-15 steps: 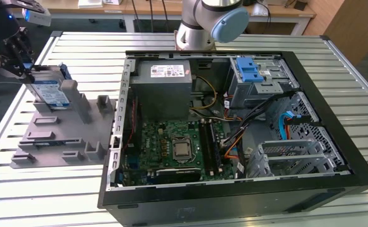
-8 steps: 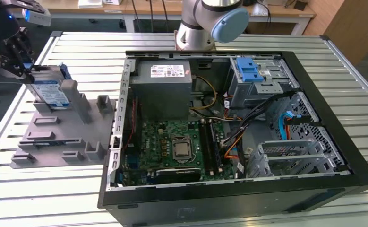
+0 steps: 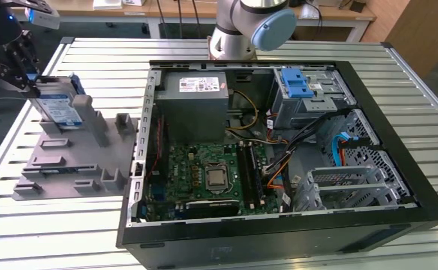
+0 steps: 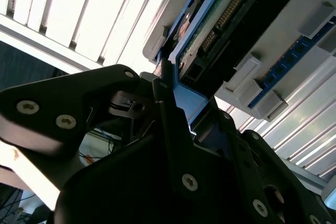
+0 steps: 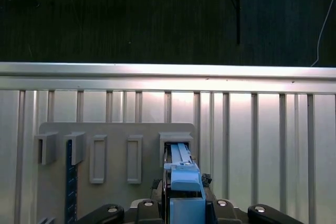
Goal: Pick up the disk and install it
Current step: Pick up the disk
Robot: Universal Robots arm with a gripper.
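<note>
The disk, silver with a blue-and-white label and blue side rails, stands on edge at the far end of a grey holder fixture on the exterior view's left. My gripper is at the disk's upper end, shut on it. In the first wrist view the disk's blue rail runs out from between my gripper into the fixture's slot. In the second wrist view the disk's connector edge shows just past my gripper.
An open computer case lies on the slatted metal table, to the exterior view's right of the fixture. Inside are a grey drive bay with a blue latch, a power-supply box and a motherboard. The arm's base stands behind the case.
</note>
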